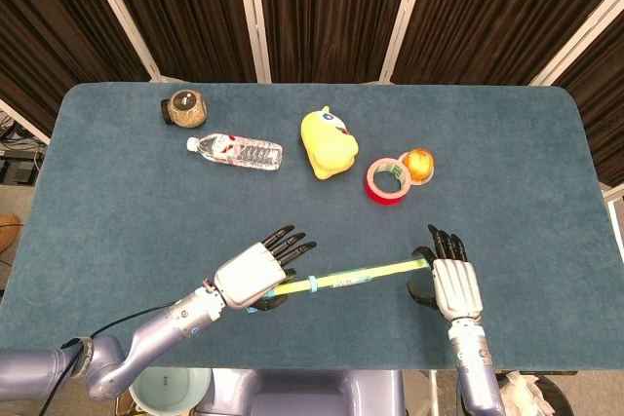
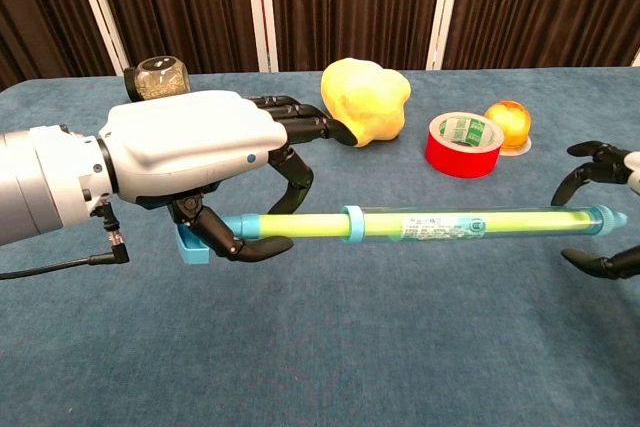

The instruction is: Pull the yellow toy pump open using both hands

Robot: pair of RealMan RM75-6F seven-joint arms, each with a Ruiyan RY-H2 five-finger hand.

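Note:
The yellow toy pump [image 1: 351, 275] is a long yellow-green tube with blue ends, lying crosswise near the table's front edge. My left hand [image 1: 255, 275] grips its left end, fingers over the tube and thumb under it, just beside the blue handle [image 2: 190, 244]. In the chest view the pump [image 2: 450, 222] stretches right from my left hand [image 2: 190, 152]. My right hand [image 1: 451, 284] is at the blue tip. Its fingers [image 2: 600, 157] are spread above and below the tip, apart from it.
Further back are a yellow duck toy [image 1: 327, 141], a water bottle [image 1: 239, 151] on its side, a red tape roll [image 1: 388, 180], an orange ball [image 1: 418, 164] and a round brown jar [image 1: 184, 108]. The table's front edge is just behind both hands.

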